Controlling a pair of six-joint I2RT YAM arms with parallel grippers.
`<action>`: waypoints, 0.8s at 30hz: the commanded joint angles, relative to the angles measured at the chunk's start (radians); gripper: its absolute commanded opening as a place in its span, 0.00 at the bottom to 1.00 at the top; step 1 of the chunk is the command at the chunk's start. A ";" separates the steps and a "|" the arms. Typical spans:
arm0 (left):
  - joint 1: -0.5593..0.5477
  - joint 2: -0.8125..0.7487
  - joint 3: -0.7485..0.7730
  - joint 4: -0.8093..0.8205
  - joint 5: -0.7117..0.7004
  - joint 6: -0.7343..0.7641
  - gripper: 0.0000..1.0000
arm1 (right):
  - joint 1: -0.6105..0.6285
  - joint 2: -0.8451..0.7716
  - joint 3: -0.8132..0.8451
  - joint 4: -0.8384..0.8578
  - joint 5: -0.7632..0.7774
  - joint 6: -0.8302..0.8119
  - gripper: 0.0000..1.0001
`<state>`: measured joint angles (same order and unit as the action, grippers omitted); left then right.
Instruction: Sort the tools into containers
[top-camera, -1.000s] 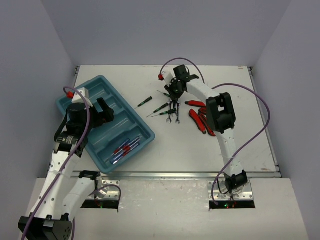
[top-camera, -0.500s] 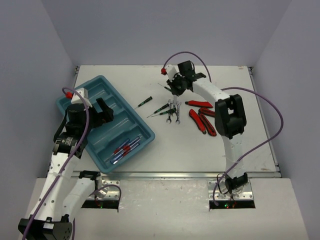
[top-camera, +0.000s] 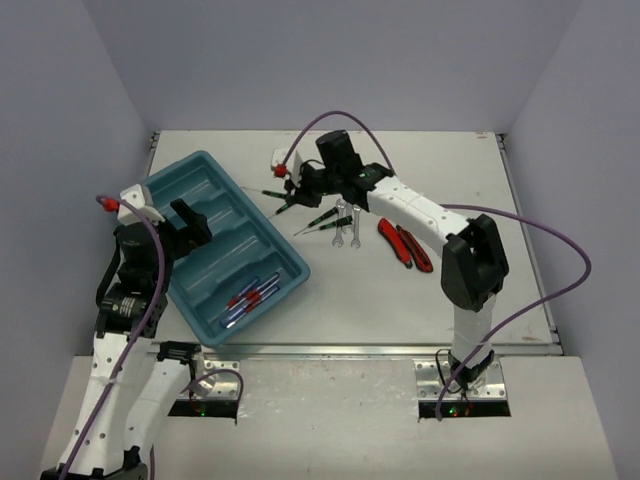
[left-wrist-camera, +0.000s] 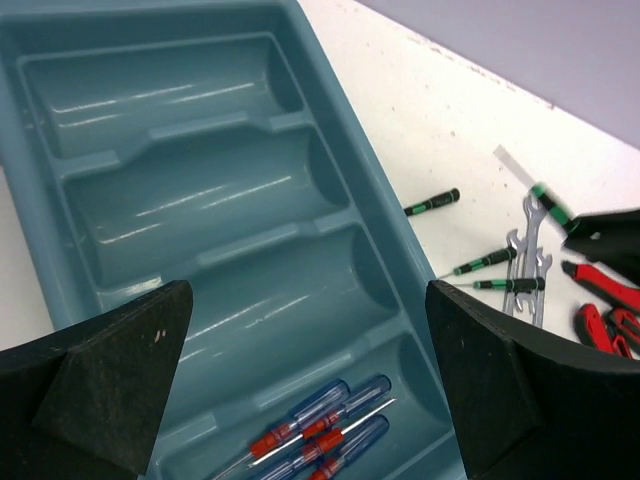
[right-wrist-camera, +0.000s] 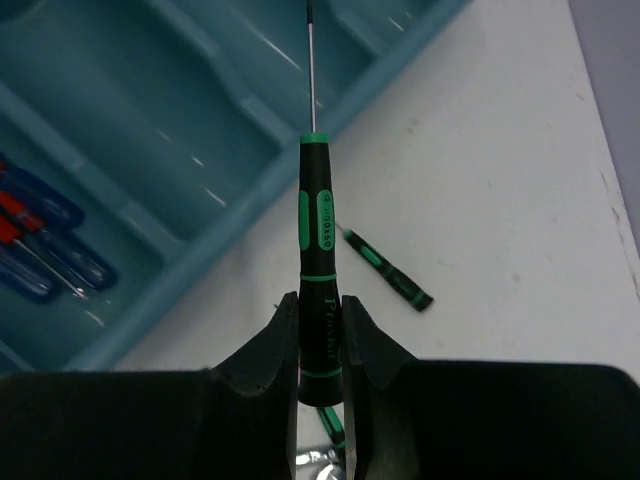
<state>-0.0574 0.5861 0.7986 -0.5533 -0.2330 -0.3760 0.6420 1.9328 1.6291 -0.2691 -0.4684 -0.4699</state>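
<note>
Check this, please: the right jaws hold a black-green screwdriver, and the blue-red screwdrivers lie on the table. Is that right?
Not quite. The blue-red screwdrivers lie in the tray, in its end compartment; the left wrist view shows it. The right jaws do hold the black-green screwdriver.

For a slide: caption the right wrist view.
Right gripper pinches a black-green screwdriver, tip toward the teal tray.

We log: teal tray (top-camera: 222, 195), diagonal, table's 9 o'clock; blue-red screwdrivers (top-camera: 247, 298) in nearest compartment; black-green screwdriver (right-wrist-camera: 320, 250) clamped aloft; wrenches (top-camera: 345, 225), utility knives at tray's 3 o'clock.
</note>
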 joint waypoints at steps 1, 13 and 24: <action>0.014 -0.049 0.044 0.013 -0.069 -0.021 1.00 | 0.079 0.051 0.084 0.024 -0.154 -0.145 0.00; 0.014 -0.056 0.043 0.013 -0.055 -0.021 1.00 | 0.194 0.361 0.309 0.054 -0.282 -0.399 0.01; 0.014 -0.054 0.041 0.018 -0.034 -0.017 1.00 | 0.198 0.383 0.290 0.086 -0.257 -0.403 0.28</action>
<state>-0.0525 0.5301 0.8120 -0.5691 -0.2792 -0.3943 0.8394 2.3489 1.9007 -0.2489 -0.7091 -0.8515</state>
